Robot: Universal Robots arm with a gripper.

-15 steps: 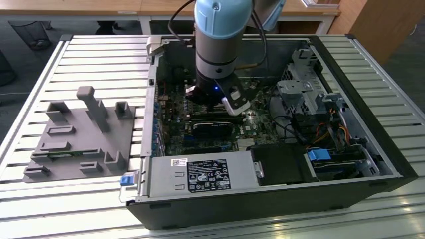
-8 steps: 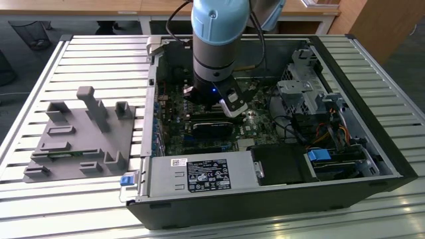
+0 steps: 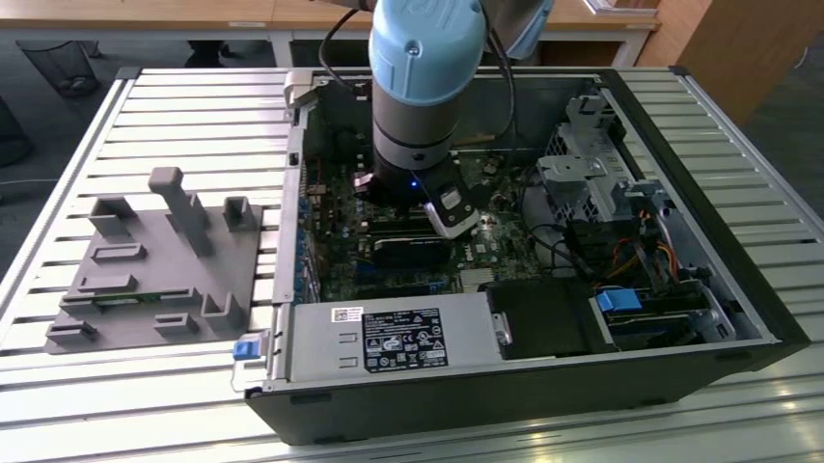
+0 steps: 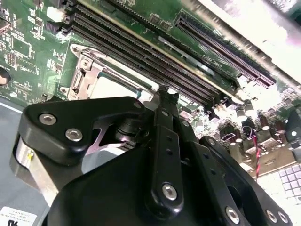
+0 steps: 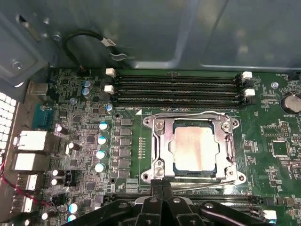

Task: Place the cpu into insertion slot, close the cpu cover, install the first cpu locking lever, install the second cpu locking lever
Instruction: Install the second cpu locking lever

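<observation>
A: What am I looking at, biggest thing first?

B: I'm working inside the open case, lying on the slatted table. In the exterior view the arm is reaching down at a slant over the green board.

A: And the socket?

B: In the first wrist view the slot is sitting just below the long black memory slots. The cover is lying flat over it, a silver frame with a square window, and the cpu is showing through that window, seated, pale silvery-tan and level.

A: So how far along are you?

B: I'm judging the chip placed and the cover closed. The levers are showing as thin wire along the frame's edges; whether either is latched, I cannot tell.

A: The gripper?

B: The gripper is hovering at the socket's near edge, fingers pressed together with no gap between them, gripping nothing that I can see. In the second wrist view the fingertip is sitting just beside the cover's rim; contact I cannot confirm.
</observation>
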